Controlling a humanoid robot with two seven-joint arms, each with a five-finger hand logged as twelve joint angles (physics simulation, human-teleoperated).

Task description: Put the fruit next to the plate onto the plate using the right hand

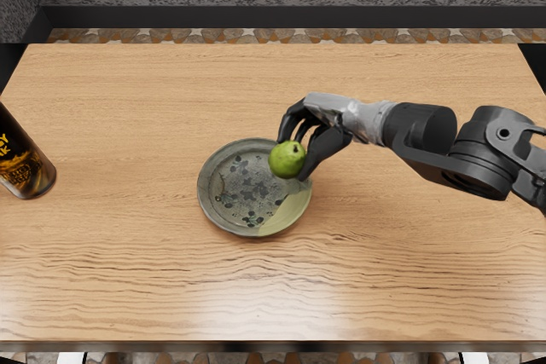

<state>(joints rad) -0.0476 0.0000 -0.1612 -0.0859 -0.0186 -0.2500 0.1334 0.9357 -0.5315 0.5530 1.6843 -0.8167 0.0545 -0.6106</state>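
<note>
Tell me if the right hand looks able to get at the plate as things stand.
Probably yes: the right hand, shut on the green fruit, is at the right rim of the plate, with nothing between them.

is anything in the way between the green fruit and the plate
Nothing visible does. The right robot hand holds the green fruit over the right rim of the plate, and no other object shows on it. A dark can sits far off at the table's left edge.
</note>
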